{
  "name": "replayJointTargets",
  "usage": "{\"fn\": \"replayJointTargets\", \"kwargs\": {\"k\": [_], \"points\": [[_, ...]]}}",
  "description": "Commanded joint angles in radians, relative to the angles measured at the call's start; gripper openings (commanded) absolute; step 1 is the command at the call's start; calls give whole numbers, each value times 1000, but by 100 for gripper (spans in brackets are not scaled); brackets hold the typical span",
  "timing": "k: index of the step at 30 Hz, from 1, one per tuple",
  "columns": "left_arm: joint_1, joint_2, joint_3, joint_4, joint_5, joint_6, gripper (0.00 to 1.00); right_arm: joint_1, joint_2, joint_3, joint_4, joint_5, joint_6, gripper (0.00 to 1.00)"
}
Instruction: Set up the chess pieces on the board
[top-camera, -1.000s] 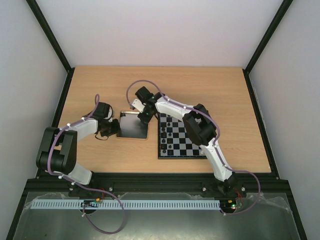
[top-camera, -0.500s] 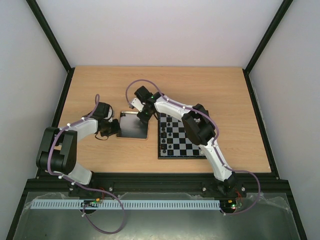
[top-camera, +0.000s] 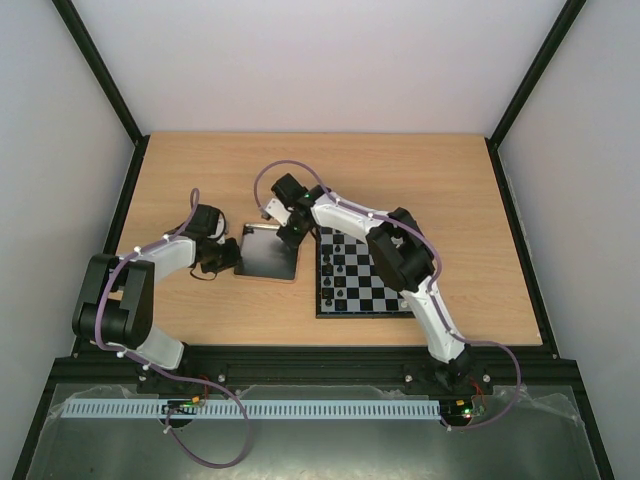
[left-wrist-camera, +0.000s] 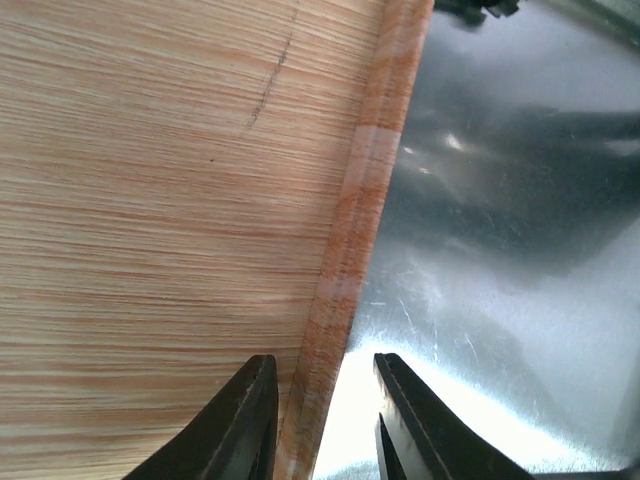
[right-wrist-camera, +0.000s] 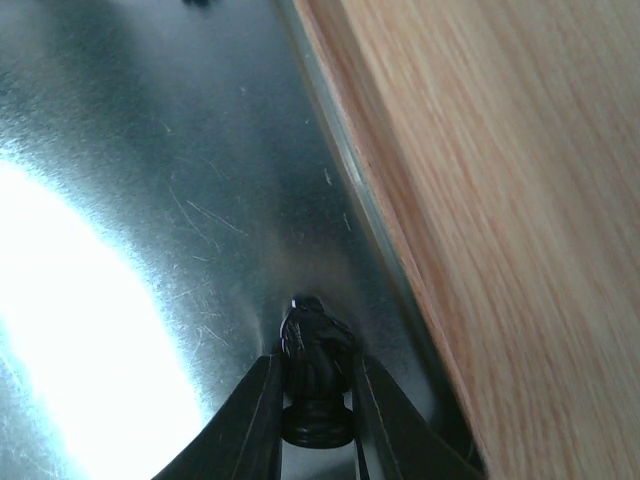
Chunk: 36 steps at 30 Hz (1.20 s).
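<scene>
1. The right end effector (right-wrist-camera: 315, 448) is closed narrowly on a black knight (right-wrist-camera: 316, 350). One finger presses each side of the knight's base.
2. The knight lies on its side on the shiny metal tray (right-wrist-camera: 120, 150). In the right wrist view the tray's rim runs just past it at 3 o'clock, with the wooden worktop (right-wrist-camera: 500, 200) beyond.
3. From above, that end effector sits over the tray's 1 o'clock corner, and the right arm reaches across the board (top-camera: 365, 290) to get there.
4. The board lies flat on the worktop at 3 o'clock of the tray, close beside it.
5. Several chess pieces (top-camera: 340, 268) stand on the board's squares toward its 9 o'clock side. They are too small to tell apart by type.
6. The left end effector (left-wrist-camera: 318, 430) is at the tray's 9 o'clock edge. Its fingers are a narrow way apart and straddle the rim, one over the wood and one over the metal.
7. Those fingers do not pinch the rim; the fingertips are apart on either side of it.
</scene>
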Motion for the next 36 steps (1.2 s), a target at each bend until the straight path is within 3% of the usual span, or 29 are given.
{"fn": "replayJointTargets", "kwargs": {"k": [1, 7, 10, 15, 20, 23, 29, 36], "points": [[-3, -3, 26, -30, 7, 6, 30, 4, -66, -55, -77, -44, 8, 13], [-1, -129, 52, -37, -29, 3, 34, 4, -210, -133, -22, -133, 15, 12], [-2, -179, 86, -46, 26, -5, 36, 4, -276, -168, 0, -177, 17, 12], [-1, -209, 109, 34, 246, -102, 37, 5, -351, -215, 25, -221, 24, 13], [3, -202, 79, 231, 513, -268, 45, 7, -422, -286, 78, -228, 5, 13], [3, -194, 46, 340, 618, -373, 44, 10, -469, -343, 122, -224, -7, 13], [-3, -174, 26, 397, 675, -450, 36, 19, -510, -368, 149, -222, -19, 13], [-21, -139, 28, 342, 659, -426, 38, 29, -515, -364, 148, -231, -13, 14]]}}
